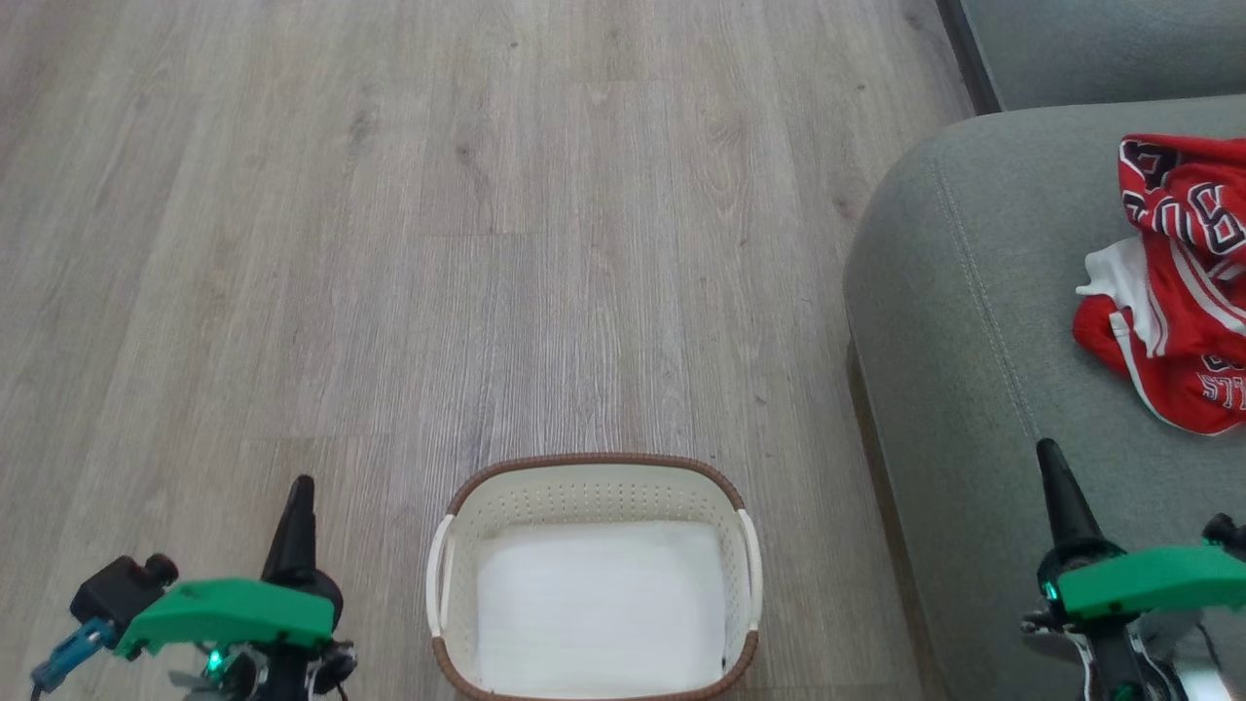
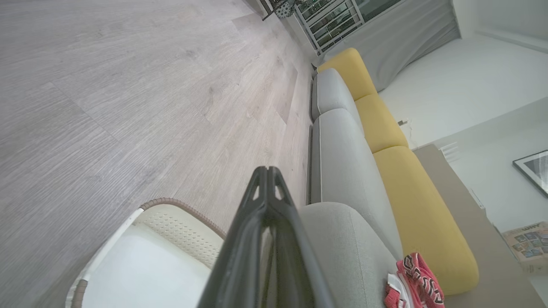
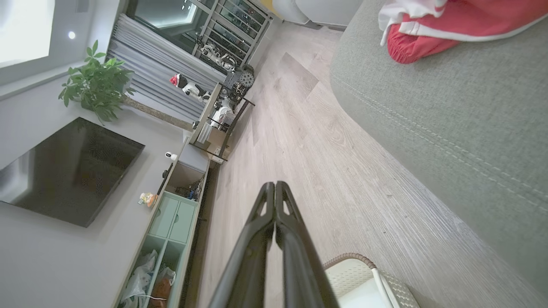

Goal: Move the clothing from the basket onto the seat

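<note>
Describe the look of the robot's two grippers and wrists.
Left gripper and right gripper each have two long black fingers tapering to a point, with triangular cut-outs near the tips. A green cover sits at each wrist. Beside the left one, a black module with a blue connector.

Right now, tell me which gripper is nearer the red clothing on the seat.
Right. The right gripper is at the near end of the seat, on the same side of the basket as the clothing. The left gripper is over the floor on the basket's opposite side.
</note>
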`<state>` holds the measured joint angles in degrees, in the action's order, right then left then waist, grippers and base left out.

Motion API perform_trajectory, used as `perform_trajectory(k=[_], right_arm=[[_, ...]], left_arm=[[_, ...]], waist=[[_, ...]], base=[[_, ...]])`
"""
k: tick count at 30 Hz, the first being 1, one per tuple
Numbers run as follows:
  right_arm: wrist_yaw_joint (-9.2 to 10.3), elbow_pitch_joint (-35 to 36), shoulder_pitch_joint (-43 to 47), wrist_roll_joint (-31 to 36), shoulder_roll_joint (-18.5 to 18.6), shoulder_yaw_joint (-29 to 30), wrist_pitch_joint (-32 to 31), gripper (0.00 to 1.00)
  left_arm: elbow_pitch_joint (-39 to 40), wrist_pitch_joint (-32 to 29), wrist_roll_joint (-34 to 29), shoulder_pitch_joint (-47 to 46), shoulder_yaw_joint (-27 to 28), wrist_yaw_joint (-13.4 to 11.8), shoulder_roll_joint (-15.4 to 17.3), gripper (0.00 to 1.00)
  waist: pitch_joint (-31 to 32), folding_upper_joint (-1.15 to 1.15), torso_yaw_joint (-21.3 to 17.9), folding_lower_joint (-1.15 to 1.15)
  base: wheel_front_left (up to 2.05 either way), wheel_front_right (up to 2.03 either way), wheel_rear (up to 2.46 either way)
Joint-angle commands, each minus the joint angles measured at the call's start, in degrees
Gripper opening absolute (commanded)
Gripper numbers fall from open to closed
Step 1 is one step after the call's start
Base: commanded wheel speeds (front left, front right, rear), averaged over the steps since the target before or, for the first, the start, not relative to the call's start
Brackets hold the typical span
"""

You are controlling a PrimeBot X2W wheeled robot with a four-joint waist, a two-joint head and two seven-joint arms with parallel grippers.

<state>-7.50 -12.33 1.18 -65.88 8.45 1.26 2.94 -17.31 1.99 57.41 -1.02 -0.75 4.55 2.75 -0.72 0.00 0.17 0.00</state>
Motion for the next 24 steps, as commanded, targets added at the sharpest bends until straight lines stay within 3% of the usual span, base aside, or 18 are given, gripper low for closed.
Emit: perform_trajectory(k=[1, 24], right_arm=[[0.01, 1.6, -3.4, -1.7, -0.1, -0.1, -0.7, 0.0], [0.01, 0.1, -5.2, -13.5, -2.5, 2.1, -4.6, 0.0]], left_arm=[[2.0, -0.5, 2.0, -3.0, 2.1, 0.3, 0.2, 0.0], [2.6, -4.2, 17.4, -4.0, 4.5, 1.6, 0.2, 0.0]], waist=[[0.0, 0.0, 0.0, 0.0], [0.3, 0.0, -0.1, 0.0]], base=[[0.0, 0.0, 0.0], [0.0, 0.0, 0.0]])
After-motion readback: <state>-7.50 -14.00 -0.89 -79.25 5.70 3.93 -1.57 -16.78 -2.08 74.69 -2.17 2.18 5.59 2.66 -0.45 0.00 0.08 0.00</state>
